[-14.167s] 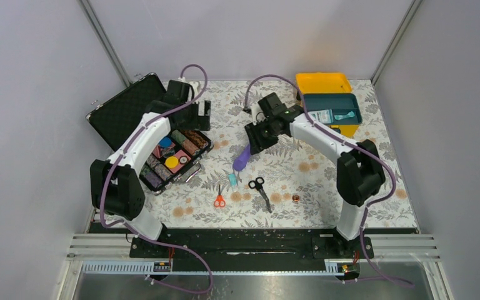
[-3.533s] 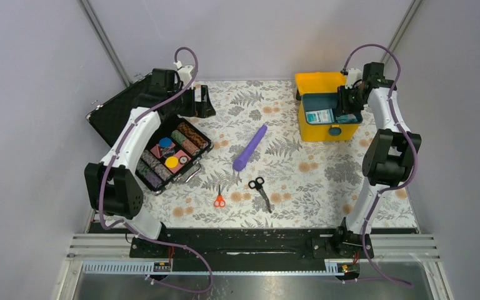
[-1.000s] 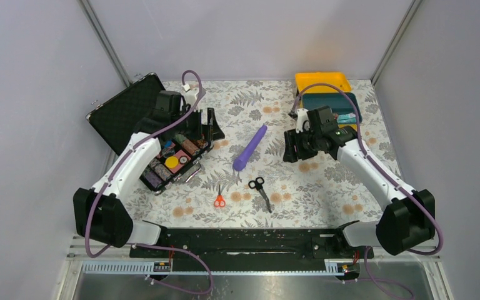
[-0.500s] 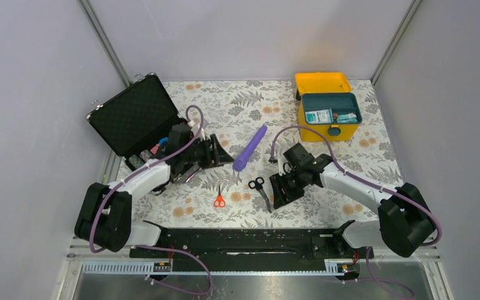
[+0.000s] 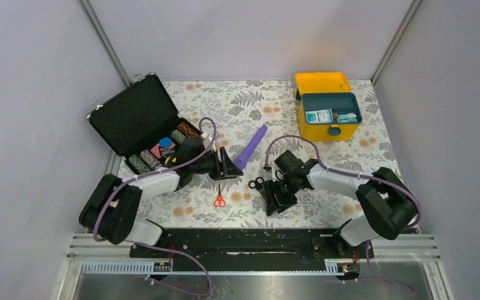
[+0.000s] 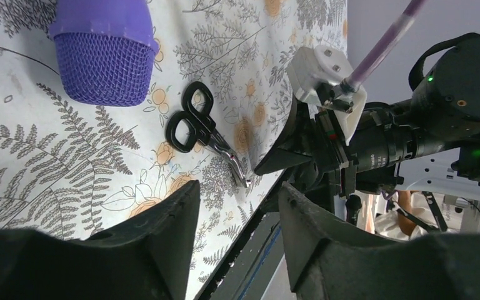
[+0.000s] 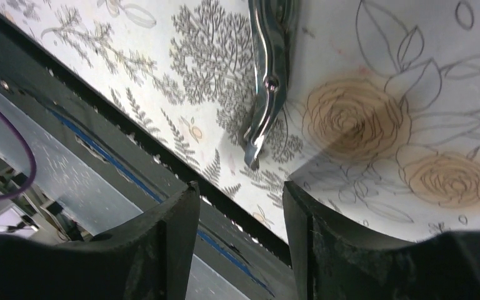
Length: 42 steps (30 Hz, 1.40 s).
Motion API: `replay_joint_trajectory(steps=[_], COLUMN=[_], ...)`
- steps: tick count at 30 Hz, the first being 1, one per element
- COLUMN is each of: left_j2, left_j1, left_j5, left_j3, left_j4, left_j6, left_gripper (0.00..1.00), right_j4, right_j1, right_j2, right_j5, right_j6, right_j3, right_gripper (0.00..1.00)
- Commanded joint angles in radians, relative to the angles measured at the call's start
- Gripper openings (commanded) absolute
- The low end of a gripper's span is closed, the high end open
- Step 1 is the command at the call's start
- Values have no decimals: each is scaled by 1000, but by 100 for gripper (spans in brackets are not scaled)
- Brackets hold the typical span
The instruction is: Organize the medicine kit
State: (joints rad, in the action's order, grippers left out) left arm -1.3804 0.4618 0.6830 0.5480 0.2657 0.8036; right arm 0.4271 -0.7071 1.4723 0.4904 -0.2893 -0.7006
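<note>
Yellow medicine kit (image 5: 315,132) lies crosswise, latch (image 5: 334,131) nearward; left end effector (image 6: 239,190), right end effector (image 7: 239,187) half-open, empty.

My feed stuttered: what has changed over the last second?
Both arms swung toward the near middle: the left gripper left the black case and points at the black scissors; the right gripper came down over their blades. Neither holds anything. The medicine kit, purple tube and orange scissors stayed put.
</note>
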Motion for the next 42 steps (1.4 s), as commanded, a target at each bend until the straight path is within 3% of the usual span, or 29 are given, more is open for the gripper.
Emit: replay_joint_trajectory(steps=[1,7,13,26,32,42], left_j2=[-85,-156,-156,47,81,129], left_j1=[16,36,40,-63,-137,-159], left_j5=[76,84,68,-21,-21,-53], left_j3=[38,65,74,110,134,112], left_j4=[160,225,196,21,7,-38], left_j6=[39,75,79,-2,5,7], left_gripper=[45,40,41,45,45,46], right_j4=[-83,-62,40,89,94,94], right_j1=[-15,-46,-110,-158,-199,-234], right_j2=[50,103,122,240,288,374], right_j5=[25,-23,-192,-373,-429,-485], right_j6=[-101,-123,-139,-166,-168,-203], right_j3=[-47,-76,-94,-110,-100,-122], right_gripper=[59,57,57,50,41,34])
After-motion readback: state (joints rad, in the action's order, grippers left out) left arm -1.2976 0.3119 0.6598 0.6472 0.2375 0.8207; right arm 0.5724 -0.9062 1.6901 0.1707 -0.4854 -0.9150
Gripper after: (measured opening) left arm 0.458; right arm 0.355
